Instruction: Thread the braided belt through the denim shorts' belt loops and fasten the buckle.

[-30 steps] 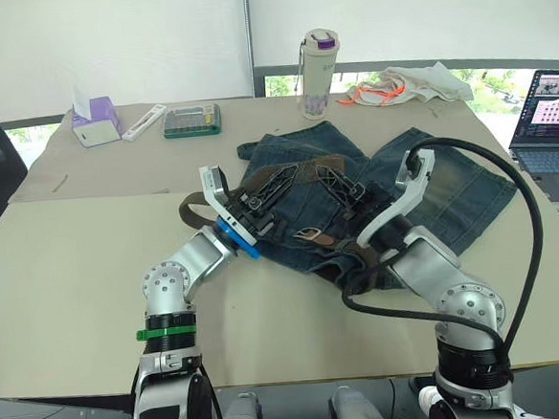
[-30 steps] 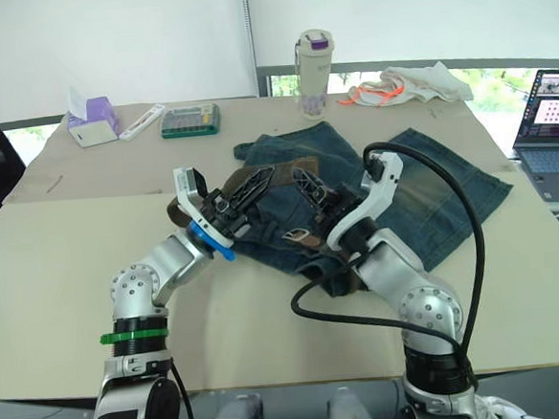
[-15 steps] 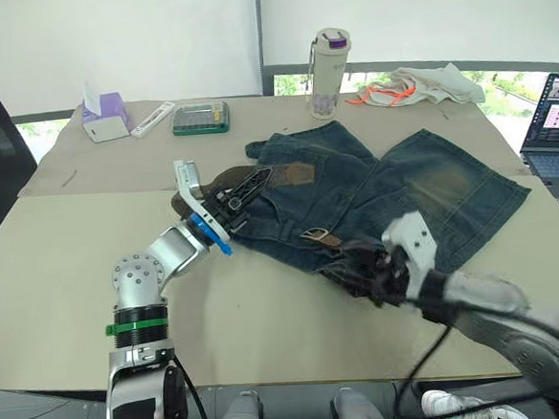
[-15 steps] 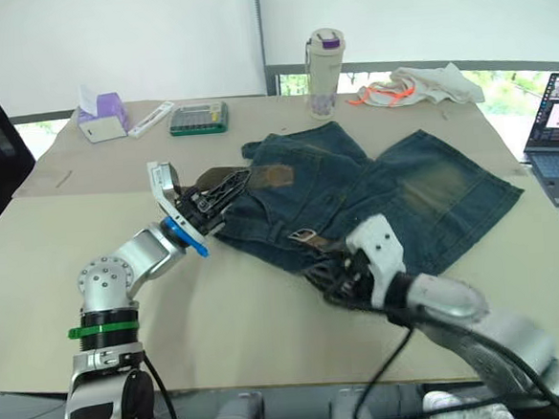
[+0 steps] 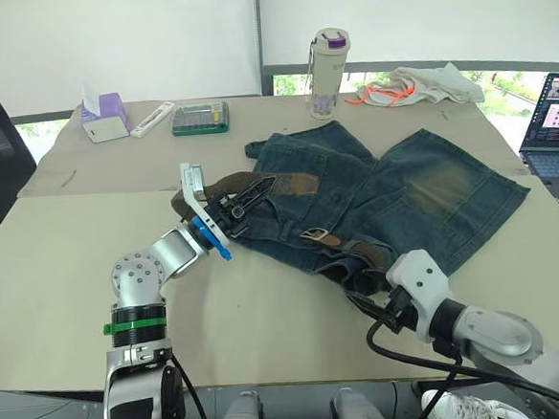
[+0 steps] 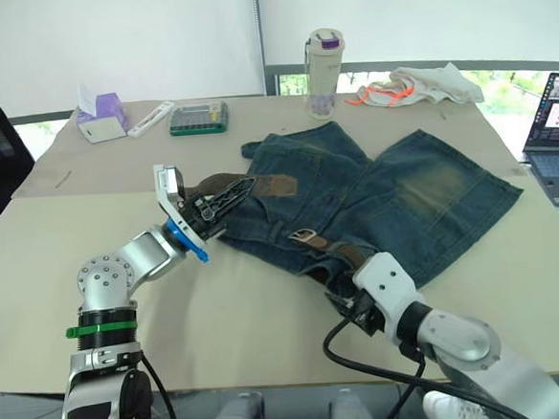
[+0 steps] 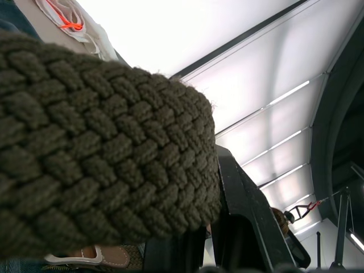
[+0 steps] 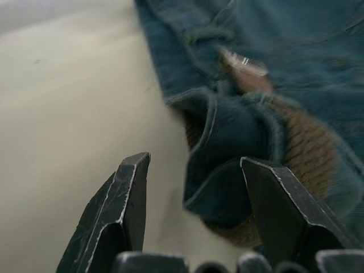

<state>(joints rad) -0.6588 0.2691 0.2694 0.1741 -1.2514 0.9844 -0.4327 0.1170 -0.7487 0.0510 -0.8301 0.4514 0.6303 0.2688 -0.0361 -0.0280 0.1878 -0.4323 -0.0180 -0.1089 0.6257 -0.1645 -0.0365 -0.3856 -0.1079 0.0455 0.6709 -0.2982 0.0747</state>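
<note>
The left pincer [image 5: 243, 200], mid-frame, clamps the braided belt [image 5: 297, 181] at the denim shorts' [image 5: 422, 185] waistband. The strap's long axis slants down-right past the buckle [image 5: 312, 234] toward the right pincer [image 8: 193, 187], which gapes empty beside the waistband's lower-right corner on the tabletop [image 5: 62, 253].

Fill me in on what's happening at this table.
A humanoid robot is threading a braided belt into denim shorts spread on the table. Its left gripper holds the belt's free end at the waistband. The right gripper, jaws open, sits off the shorts' near edge. The buckle lies unfastened.
</note>
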